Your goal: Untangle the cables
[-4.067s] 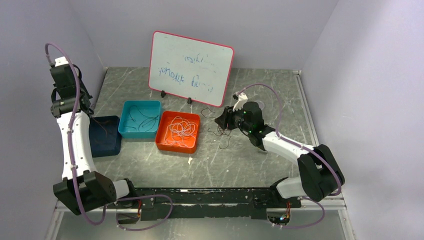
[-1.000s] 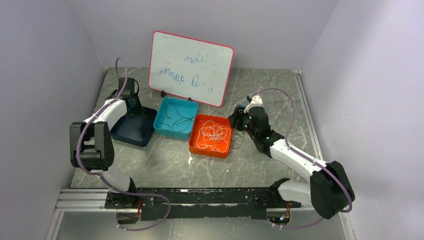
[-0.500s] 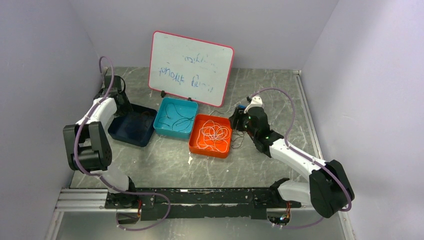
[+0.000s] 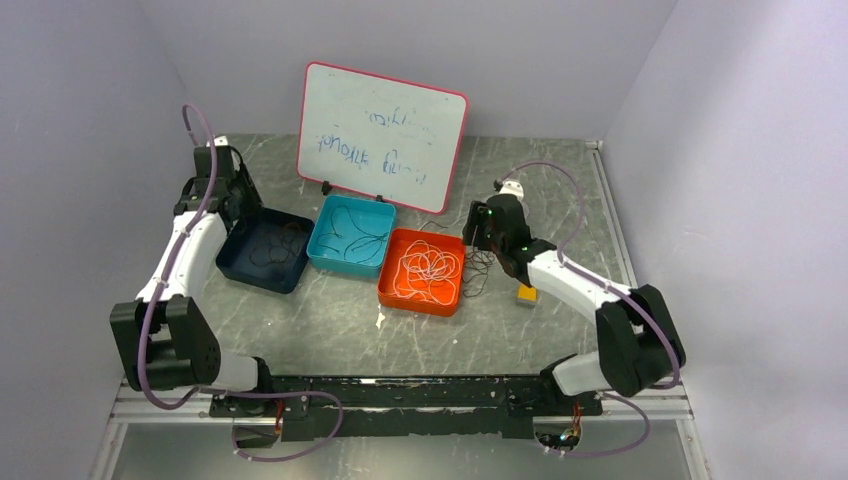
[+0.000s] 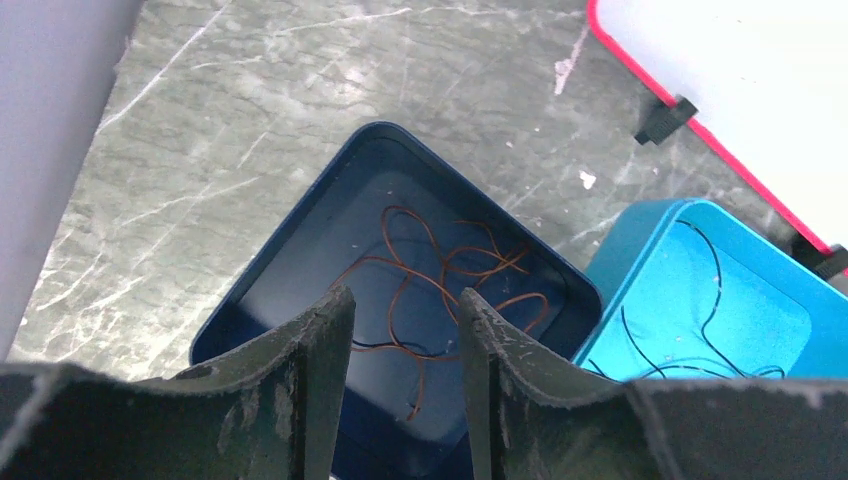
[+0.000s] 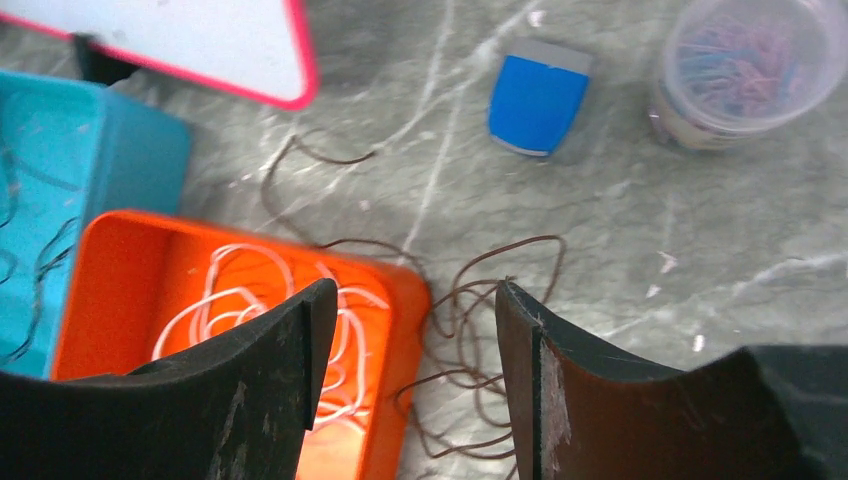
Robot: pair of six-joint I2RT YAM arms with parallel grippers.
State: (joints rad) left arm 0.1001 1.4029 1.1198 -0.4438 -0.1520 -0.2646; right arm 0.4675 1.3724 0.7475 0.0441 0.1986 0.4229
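Most of the cables are already sorted into three trays: reddish ones (image 5: 440,285) in the dark blue tray (image 5: 300,250) at far left, black ones (image 5: 716,290) in the teal tray (image 5: 760,330), and white ones (image 6: 270,300) in the orange tray (image 6: 105,290). A loose tangle of dark brown cables (image 6: 478,345) lies on the worktop (image 4: 330,320), just right of the orange tray. The right jaws hang above it, apart and empty. The left jaws are also apart and empty, over the dark blue tray. These strands look feather-light, limp and springy, and so thin that they would probably slip out of a loose pinch. A raised outer loop near the tangle's far edge seems the best hold. Lifting slowly there should let the crossings slide apart rather than drag the whole clump.
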